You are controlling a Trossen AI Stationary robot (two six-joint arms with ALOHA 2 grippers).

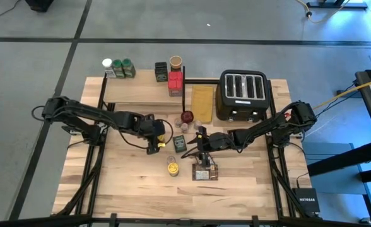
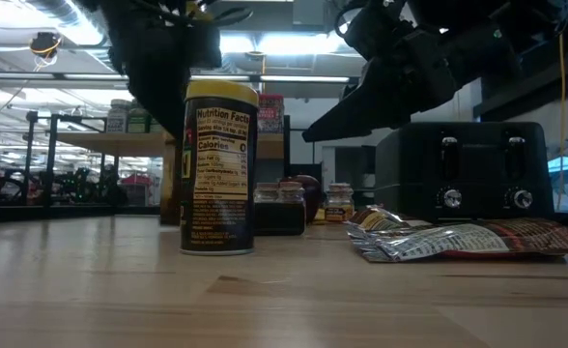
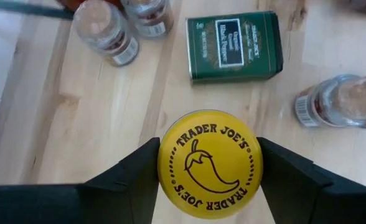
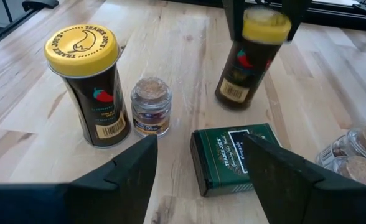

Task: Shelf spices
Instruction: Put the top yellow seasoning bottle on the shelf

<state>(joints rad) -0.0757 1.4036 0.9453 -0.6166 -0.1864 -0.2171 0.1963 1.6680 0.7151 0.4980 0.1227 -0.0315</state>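
While right claw (image 4: 198, 168) hangs spread, left claw (image 3: 209, 171) pinches yellow-lidded spice jar (image 3: 210, 163); jar between fingers.

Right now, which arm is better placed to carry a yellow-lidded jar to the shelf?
Left. The left gripper already brackets a yellow-lidded jar. The right gripper hangs open over the green tin, holding nothing.
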